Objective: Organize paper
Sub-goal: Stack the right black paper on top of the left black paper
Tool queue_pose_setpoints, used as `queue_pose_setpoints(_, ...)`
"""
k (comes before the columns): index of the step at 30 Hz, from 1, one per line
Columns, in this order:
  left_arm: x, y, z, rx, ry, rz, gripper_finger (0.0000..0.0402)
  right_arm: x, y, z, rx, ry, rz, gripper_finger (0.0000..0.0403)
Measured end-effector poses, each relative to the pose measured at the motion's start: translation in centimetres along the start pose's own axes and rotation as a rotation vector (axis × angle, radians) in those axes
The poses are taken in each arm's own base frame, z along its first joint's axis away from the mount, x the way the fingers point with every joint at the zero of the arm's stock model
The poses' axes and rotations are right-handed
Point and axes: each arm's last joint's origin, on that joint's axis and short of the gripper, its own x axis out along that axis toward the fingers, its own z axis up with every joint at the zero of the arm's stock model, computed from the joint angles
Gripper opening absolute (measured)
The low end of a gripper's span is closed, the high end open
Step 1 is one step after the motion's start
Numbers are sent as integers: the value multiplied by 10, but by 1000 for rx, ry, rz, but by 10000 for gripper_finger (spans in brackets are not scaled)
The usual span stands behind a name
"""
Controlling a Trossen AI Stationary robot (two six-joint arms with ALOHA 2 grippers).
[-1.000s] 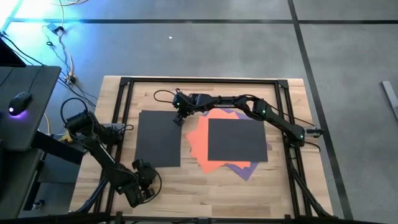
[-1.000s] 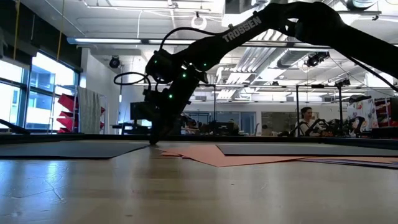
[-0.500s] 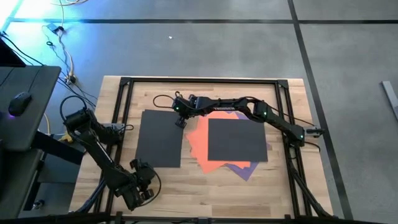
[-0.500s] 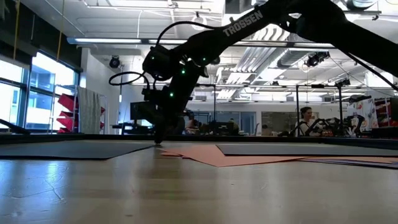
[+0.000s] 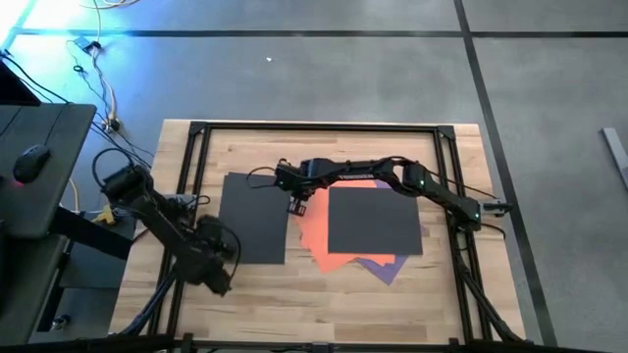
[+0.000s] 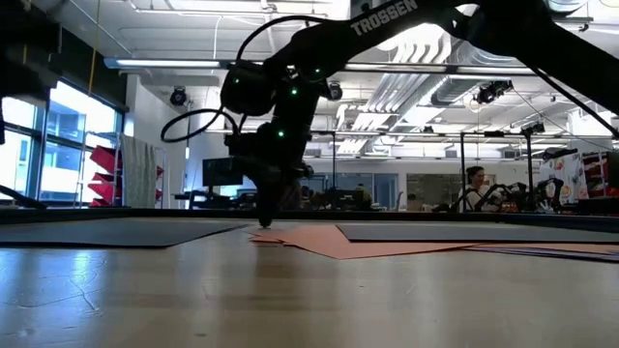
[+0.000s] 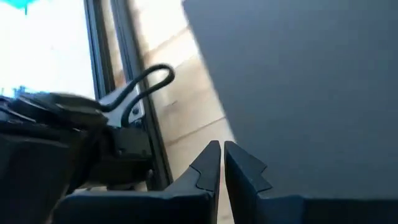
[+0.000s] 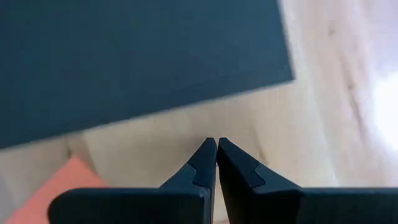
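While the high view looks straight down, the right claw (image 5: pixel 297 205) hangs with its fingers pressed together over the bare strip of table (image 5: pixel 324 289) between the lone dark grey sheet (image 5: pixel 251 218) and the orange sheet (image 5: pixel 312 224). That orange sheet heads a fanned pile under a second dark sheet (image 5: pixel 374 220), with a purple corner (image 5: pixel 385 269) poking out. The left claw (image 5: pixel 218 257), also pressed together, sits at the lone grey sheet's near-left corner.

From the low view, the right claw (image 6: pixel 264 221) points down just beside the orange sheet (image 6: pixel 334 240), seemingly touching or nearly touching the wood.

Its wrist view shows its closed fingertips (image 8: pixel 215 149) over bare wood between grey and orange.

To square the pile well, I judge the tip should land on the orange edge and push flat and slowly, so the sheet slides rather than buckles.
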Motion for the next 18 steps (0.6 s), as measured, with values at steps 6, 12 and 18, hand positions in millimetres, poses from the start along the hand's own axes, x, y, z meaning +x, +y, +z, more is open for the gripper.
queue_pose_setpoints(6,37,0,2,-13,144,94,0,0,3,2,-1,-16,48,1)
queue_pose_setpoints(12,44,-2,18,-58,123,136,0,0,4,3,0,-29,75,1)
queue_pose_setpoints(18,52,-8,31,-111,172,155,0,-1,8,2,-17,-20,87,1)
